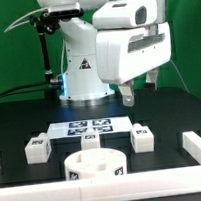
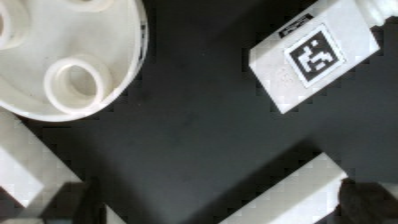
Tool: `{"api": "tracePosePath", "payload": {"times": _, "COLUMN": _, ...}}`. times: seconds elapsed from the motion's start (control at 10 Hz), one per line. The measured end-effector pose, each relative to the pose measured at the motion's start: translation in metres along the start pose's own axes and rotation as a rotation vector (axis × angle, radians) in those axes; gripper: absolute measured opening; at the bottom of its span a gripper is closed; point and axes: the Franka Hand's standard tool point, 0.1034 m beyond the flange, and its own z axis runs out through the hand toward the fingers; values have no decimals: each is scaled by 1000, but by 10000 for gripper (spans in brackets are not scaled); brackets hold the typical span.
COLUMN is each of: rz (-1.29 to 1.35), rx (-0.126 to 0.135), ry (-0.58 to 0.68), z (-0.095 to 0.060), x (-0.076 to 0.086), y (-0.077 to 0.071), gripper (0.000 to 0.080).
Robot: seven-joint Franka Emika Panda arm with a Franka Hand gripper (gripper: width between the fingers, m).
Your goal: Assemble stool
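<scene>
Exterior view first: we count one seat (image 1: 95, 165) at the front of the worktop (image 1: 20, 122). Three legs stand in a row just behind it: left leg (image 1: 35, 148), middle leg (image 1: 90, 140), right leg (image 1: 143, 137). One gripper (image 1: 129, 95) hangs above the worktop, spread wide, holding nothing. Wrist view gives us the seat and one tagged leg, apart.

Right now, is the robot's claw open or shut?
Open: in the wrist view the gripper has its fingers far apart, nothing held between them.
</scene>
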Motion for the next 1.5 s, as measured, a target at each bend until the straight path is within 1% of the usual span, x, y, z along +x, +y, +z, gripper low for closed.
{"api": "tracePosePath", "payload": {"times": 0.9, "rz": -27, "rx": 0, "ry": 0, "z": 0, "x": -1, "y": 0, "gripper": 650}}
{"api": "tracePosePath", "payload": {"times": 1.0, "rz": -47, "rx": 1, "ry": -4, "z": -4, "x": -5, "y": 3, "gripper": 650}}
{"api": "tracePosePath", "payload": {"times": 1.1, "rz": -122, "rx": -3, "ry": -3, "z": -1, "x": -15, "y": 10, "gripper": 650}}
{"api": "tracePosePath", "payload": {"times": 1.3, "rz": -340, "rx": -7, "ry": 6, "z": 13, "x": -40, "y": 17, "gripper": 650}}
{"api": "tracePosePath", "payload": {"times": 1.4, "rz": -385, "rx": -4, "ry": 4, "z": 15, "x": -47, "y": 21, "gripper": 650}}
{"api": "tracePosePath", "payload": {"times": 1.5, "rz": -393, "rx": -6, "ry": 4, "z": 14, "x": -45, "y": 20, "gripper": 650}}
